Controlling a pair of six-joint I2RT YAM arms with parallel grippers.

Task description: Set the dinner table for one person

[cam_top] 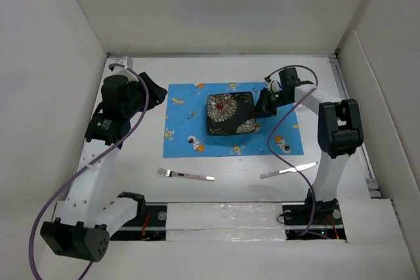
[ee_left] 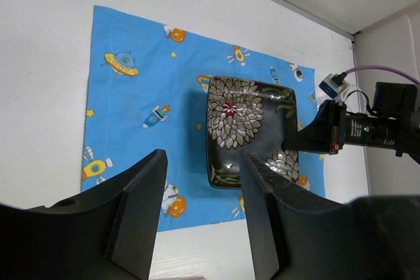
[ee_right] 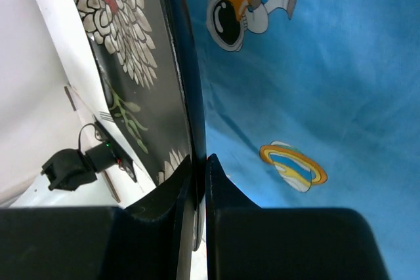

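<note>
The right gripper (cam_top: 264,104) had its two fingers closed to a narrow slit on the right rim of a square black plate with white flower print (cam_top: 230,113), which was held up above the blue cartoon-printed cloth placemat (cam_top: 187,113) at the middle of the large matte-white dinner table (cam_top: 216,191). The hold took only the thin edge, so the plate looked liable to pivot or slide out while held up. Dragging it instead could ruck the cloth beneath and leave the setting crooked. The left gripper (cam_top: 147,90) hung with its fingers partly open and nothing between them, above the bare tabletop just beyond the placemat's left edge. The table lay under both pairs of fingers, the right pair parted from it by cloth and plate. The plate's right edge was raised off the cloth. A metal fork (cam_top: 186,175) and a metal knife (cam_top: 289,171) lay on the bare table on the near side of the placemat, well apart from the plate and from both grippers
</note>
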